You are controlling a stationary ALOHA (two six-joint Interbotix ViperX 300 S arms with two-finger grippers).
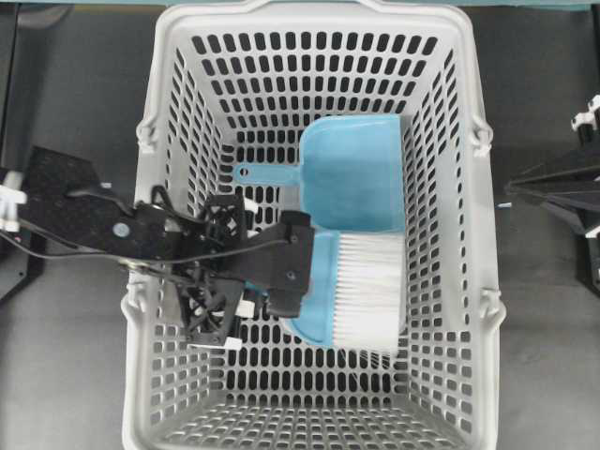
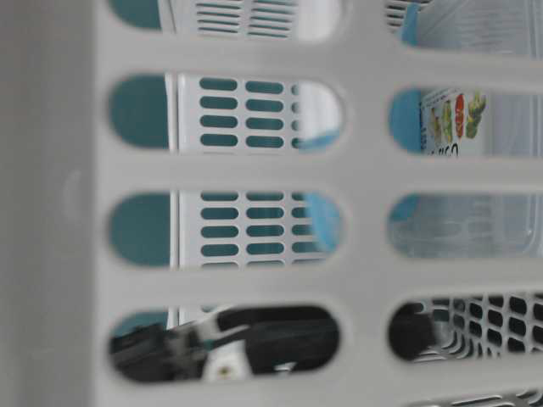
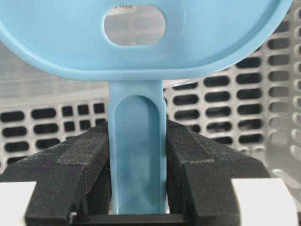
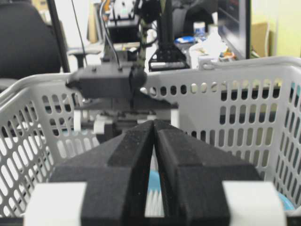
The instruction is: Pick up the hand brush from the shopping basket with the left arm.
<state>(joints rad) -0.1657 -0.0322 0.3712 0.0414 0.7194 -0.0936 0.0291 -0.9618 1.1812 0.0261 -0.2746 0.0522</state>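
Grip status: black lattice-framed left gripper (image 3: 137, 188) clamped on thin teal-blue handle of hand brush (image 1: 352, 291), foam pads pressing both handle sides per left wrist view. Handle runs straight out from between pads to its wide rounded end; hanging hole seen in that end.

Brush location: inside large light-grey slotted plastic shopping basket (image 1: 169, 112), above near-right part of floor in overhead view, white bristle row pointing towards right wall. Lifted off floor or not: lifted. Long axis approx. left-right in overhead view, in line w/ gripper approach from left wall side.

Neighbour item: teal-blue plastic dustpan scoop (image 1: 356, 173) lying just beside brush, far side in overhead view.

Right gripper (image 4: 154, 188): pads closed together, holding nothing, parked outside basket, well apart from brush. Left arm nearer by far.

Next move (judgement): keep lifting straight up, keeping handle axis level; watch bristle edge vs. dustpan and right wall during rise. Slip risk: thin smooth handle, head-heavy load beyond pads.
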